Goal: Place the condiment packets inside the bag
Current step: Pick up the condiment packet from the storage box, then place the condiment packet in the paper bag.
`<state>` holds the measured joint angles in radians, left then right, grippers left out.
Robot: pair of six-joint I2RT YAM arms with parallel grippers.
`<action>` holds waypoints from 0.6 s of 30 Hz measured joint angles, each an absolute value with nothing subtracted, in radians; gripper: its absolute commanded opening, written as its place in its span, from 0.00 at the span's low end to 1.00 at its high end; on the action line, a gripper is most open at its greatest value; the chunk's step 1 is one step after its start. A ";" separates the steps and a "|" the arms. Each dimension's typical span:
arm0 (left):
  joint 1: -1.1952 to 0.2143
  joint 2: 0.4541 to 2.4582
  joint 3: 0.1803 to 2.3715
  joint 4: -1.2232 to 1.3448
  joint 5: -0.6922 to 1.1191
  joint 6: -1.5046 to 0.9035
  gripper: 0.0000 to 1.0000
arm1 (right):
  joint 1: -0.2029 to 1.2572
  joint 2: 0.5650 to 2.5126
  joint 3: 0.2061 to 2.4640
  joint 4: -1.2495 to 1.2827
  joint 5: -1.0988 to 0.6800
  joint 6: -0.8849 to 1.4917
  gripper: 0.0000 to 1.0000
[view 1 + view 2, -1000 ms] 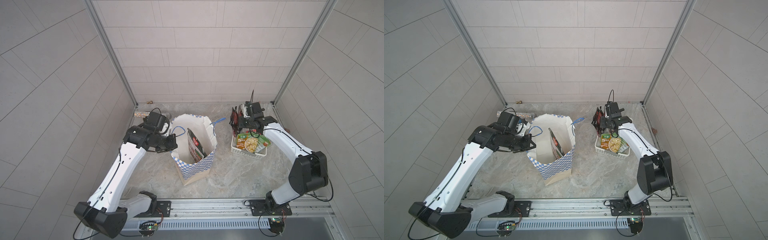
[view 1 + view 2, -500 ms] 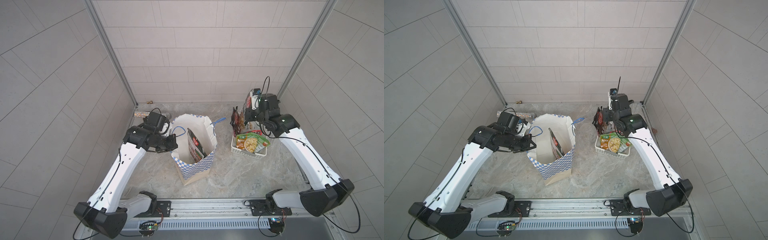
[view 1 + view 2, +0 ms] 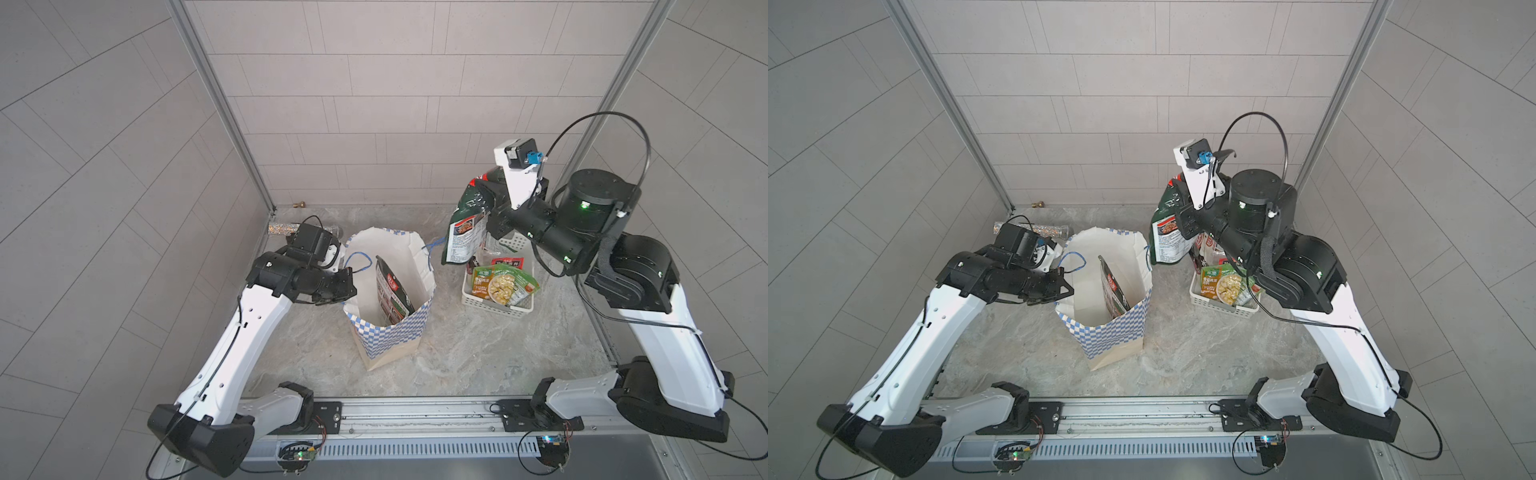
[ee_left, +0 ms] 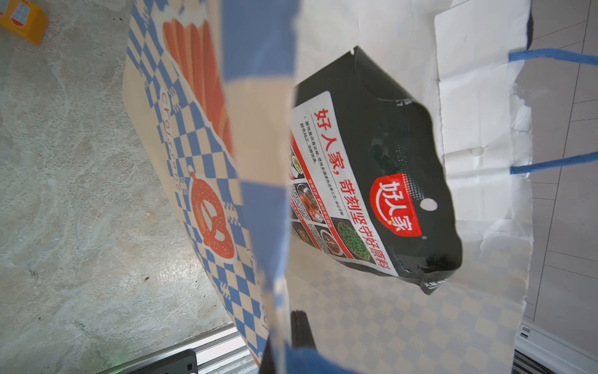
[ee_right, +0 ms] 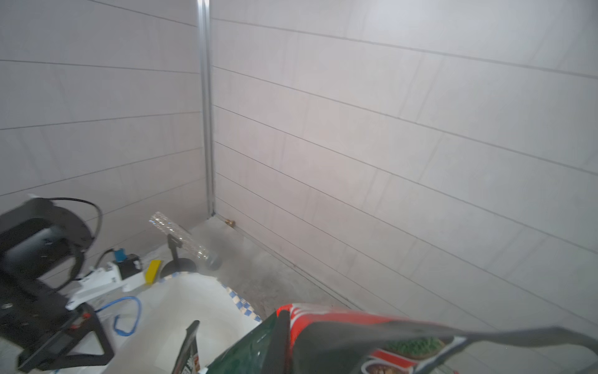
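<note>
While the right claw [image 3: 489, 204], clamped on the top of a dark green pouch [image 3: 464, 235], holds it in the air between the white basket [image 3: 498, 308] near the table's right edge and the paper shopping bag [image 3: 397, 332] at mid-table, the left claw [image 3: 345, 286] is pinched closed on the bag's left rim. The limp pouch could snag that rim or a blue cord handle [image 4: 550, 55] and tip the light bag, or jam on the black pouch [image 4: 372, 181] standing inside. That one reads "好人家" on a red badge; the bag's lettering looks like "croissant".

White basket [image 3: 494, 306] on marble table [image 3: 478, 353]; glittery tube [image 3: 282, 227] near back corner.
</note>
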<state>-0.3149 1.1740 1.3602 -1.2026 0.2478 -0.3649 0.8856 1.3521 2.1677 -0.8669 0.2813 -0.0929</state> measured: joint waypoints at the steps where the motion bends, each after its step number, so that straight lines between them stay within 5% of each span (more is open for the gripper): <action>1: -0.315 1.174 1.357 -1.201 0.250 -0.364 0.00 | 0.928 1.373 2.212 -0.866 0.275 -0.110 0.00; 10: -0.315 1.172 1.353 -1.197 0.257 -0.348 0.00 | 1.019 1.485 2.321 -0.864 0.016 -0.131 0.00; 18: -0.315 1.169 1.352 -1.197 0.258 -0.346 0.00 | 1.017 1.525 2.168 -0.858 -0.139 -0.131 0.00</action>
